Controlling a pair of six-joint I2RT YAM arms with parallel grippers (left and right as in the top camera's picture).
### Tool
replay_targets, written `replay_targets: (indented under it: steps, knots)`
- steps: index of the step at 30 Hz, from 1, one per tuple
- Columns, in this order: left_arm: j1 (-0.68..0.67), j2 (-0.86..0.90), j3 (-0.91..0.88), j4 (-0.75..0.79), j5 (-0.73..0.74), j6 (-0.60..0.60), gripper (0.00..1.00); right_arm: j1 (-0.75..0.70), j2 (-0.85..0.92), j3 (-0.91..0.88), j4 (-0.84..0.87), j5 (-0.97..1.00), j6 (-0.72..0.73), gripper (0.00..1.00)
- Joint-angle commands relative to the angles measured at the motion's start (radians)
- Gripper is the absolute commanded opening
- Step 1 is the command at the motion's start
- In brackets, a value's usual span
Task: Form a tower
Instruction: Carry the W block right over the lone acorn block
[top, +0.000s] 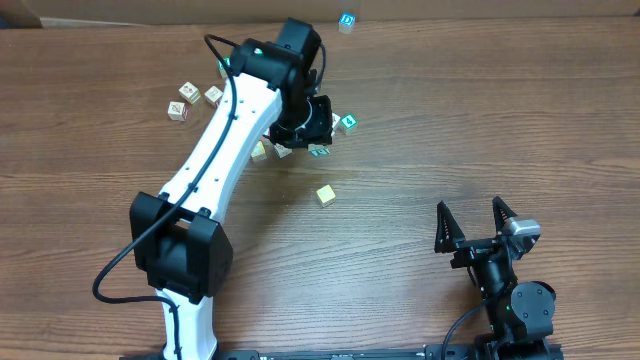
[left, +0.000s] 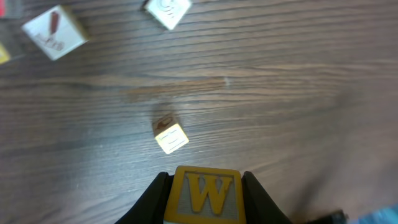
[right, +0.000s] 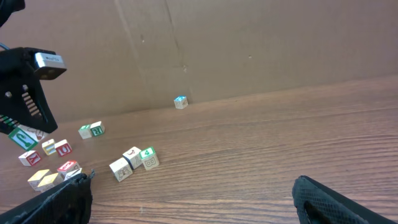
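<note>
My left gripper (left: 206, 182) is shut on a yellow-edged cube with a yellow "W" (left: 207, 196), held above the table. Below and ahead of it, a pale yellow cube (left: 170, 136) lies alone on the wood (top: 326, 194). From overhead, the left gripper (top: 312, 128) hangs over a cluster of cubes at mid-table. A green-edged cube showing "4" (right: 149, 157) rests on the table beside two pale cubes (right: 126, 164). No tower is in view; every cube I see lies singly. My right gripper (top: 468, 206) stands open and empty near the front right (right: 193, 182).
Three loose cubes (top: 190, 100) lie at the far left. A blue-topped cube (top: 346, 20) sits by the cardboard back wall (right: 249, 43). More cubes (right: 53, 148) lie under the left arm (top: 225, 150), which crosses the left half of the table.
</note>
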Motion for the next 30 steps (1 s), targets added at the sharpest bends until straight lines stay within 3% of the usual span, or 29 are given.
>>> replay_targets:
  steps: [1, 6, 30]
  knots:
    - [-0.037, -0.017, 0.014, -0.002, -0.119, -0.118, 0.08, -0.003, -0.012, -0.010, 0.006, 0.000, 0.005, 1.00]
    - [-0.087, -0.017, 0.004, -0.001, -0.241, -0.212, 0.11, -0.003, -0.012, -0.010, 0.006, 0.000, 0.005, 1.00]
    - [-0.120, -0.017, -0.188, 0.182, -0.245, -0.257, 0.08, -0.003, -0.012, -0.010, 0.006, 0.000, 0.005, 1.00]
